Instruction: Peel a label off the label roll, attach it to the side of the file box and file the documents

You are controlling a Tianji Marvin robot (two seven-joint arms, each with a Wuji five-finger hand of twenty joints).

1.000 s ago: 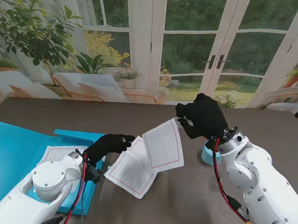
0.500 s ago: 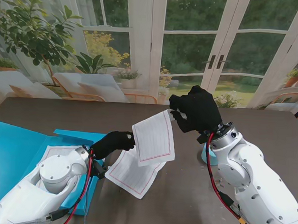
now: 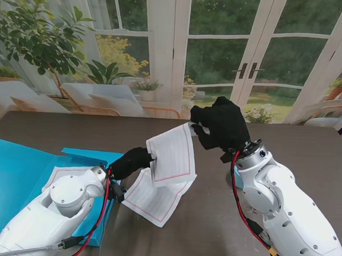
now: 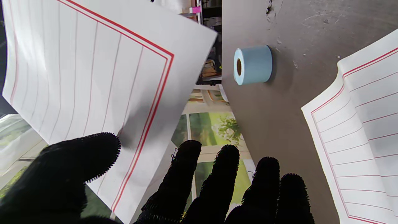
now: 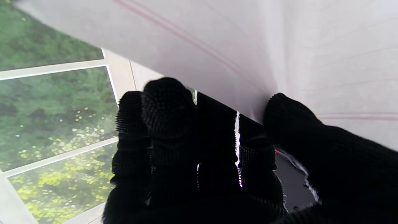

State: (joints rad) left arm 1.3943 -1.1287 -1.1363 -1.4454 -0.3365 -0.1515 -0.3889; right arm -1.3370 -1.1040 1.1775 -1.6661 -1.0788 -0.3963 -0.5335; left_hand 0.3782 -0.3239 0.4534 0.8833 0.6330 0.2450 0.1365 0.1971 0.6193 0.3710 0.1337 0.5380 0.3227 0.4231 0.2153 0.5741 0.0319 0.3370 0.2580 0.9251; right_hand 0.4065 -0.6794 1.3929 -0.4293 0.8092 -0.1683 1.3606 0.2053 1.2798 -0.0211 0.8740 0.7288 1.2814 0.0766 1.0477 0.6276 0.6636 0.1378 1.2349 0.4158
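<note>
My right hand (image 3: 220, 127) is shut on the top corner of a red-lined white sheet (image 3: 172, 154), which hangs in the air above the table; the pinch shows close up in the right wrist view, hand (image 5: 202, 149) on sheet (image 5: 279, 46). My left hand (image 3: 134, 160) reaches the sheet's lower left edge. In the left wrist view the sheet (image 4: 87, 71) passes between the spread thumb and fingers (image 4: 186, 174), which are not closed. A second lined sheet (image 3: 153, 199) lies bent under it. The blue label roll (image 4: 252, 65) stands on the table. The open blue file box (image 3: 13, 177) lies at the left.
Another lined sheet (image 3: 65, 174) rests inside the file box. The dark table (image 3: 73, 131) runs back to the glass doors. In the stand view my right forearm (image 3: 271, 190) covers the spot where the label roll stands.
My right hand has carried the hanging sheet to the left. My left hand has come up and forward to meet its lower edge. The second sheet has not moved.
</note>
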